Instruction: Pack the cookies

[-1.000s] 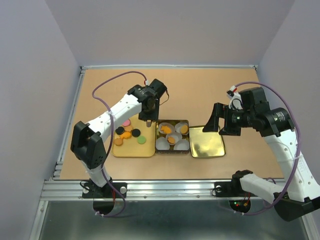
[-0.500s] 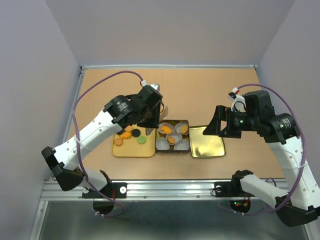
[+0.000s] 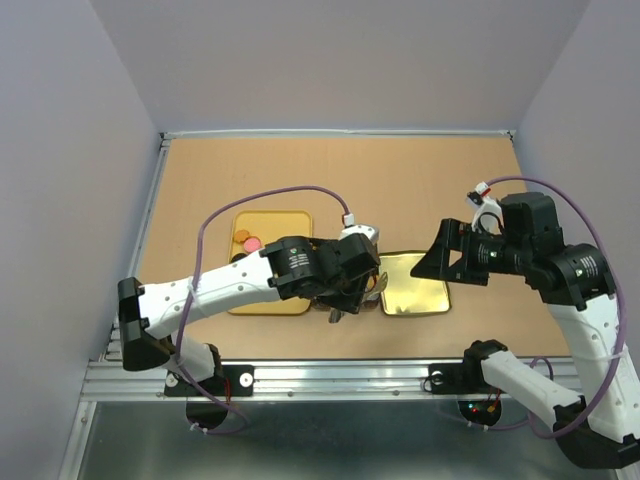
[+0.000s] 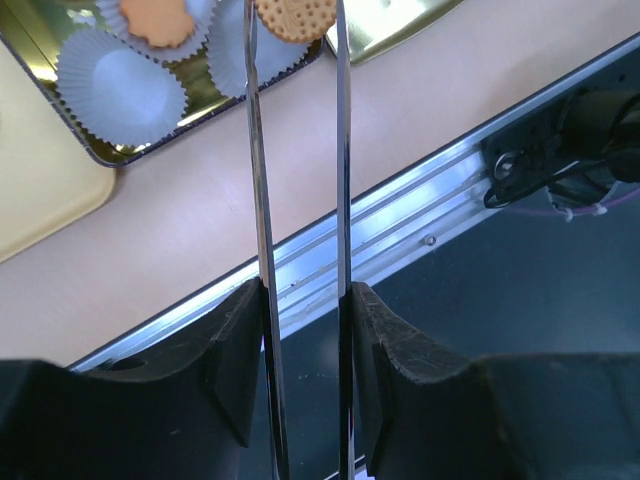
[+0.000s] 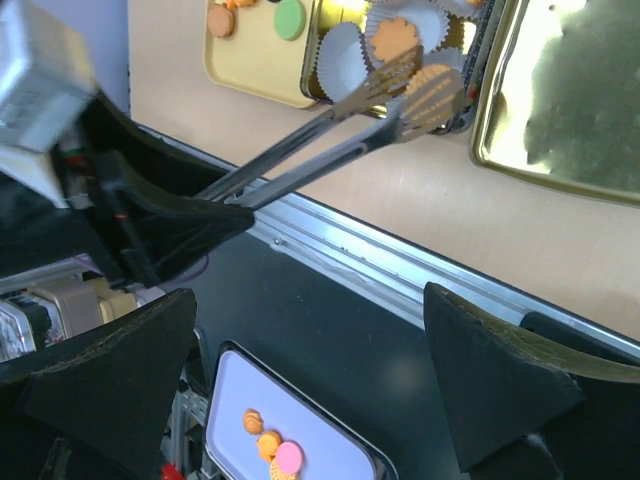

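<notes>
The brown surface [image 3: 400, 180] carries a pale yellow flat tray [image 3: 285, 225], a gold rectangular tin [image 4: 95, 152] of white fluted paper cups [image 4: 120, 95] and, just beside the tin, a gold lid [image 3: 415, 285]. The left fingers [image 4: 245, 340] are partly closed on long metal tongs [image 5: 395, 78]. The tongs' tips pinch a round orange cookie [image 5: 432, 90] over a cup at the tin's near edge. The right fingers [image 5: 490, 370] are spread wide, holding nothing, near the lid. Orange, pink and green loose cookies [image 3: 243, 240] lie on the tray.

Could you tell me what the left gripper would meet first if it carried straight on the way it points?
Probably a white paper cup: the left gripper holds tongs whose tips, pinching a cookie, hang just over it. Depth is unclear.
</notes>
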Action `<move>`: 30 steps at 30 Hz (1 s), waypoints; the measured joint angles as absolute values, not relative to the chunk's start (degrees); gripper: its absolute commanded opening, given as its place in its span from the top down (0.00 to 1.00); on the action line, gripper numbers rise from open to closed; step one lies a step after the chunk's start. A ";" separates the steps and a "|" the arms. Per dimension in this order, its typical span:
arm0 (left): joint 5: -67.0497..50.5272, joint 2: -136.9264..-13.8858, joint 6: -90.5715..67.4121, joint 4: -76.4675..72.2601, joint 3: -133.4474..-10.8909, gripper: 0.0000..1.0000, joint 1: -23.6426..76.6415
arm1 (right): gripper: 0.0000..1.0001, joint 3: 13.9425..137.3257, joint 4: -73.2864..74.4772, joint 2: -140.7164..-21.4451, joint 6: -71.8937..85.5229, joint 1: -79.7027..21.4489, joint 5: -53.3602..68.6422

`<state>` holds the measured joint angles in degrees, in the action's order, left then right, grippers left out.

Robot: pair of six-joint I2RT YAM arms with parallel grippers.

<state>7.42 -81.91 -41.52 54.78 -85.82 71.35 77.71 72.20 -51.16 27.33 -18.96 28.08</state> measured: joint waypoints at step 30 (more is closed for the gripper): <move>12.49 -81.45 -50.30 56.16 -83.61 0.64 75.66 | 0.00 77.08 75.48 -47.62 28.34 -19.20 28.27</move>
<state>12.49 -81.45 -50.30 56.16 -83.61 75.66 77.08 75.48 -47.62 28.34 -19.20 28.27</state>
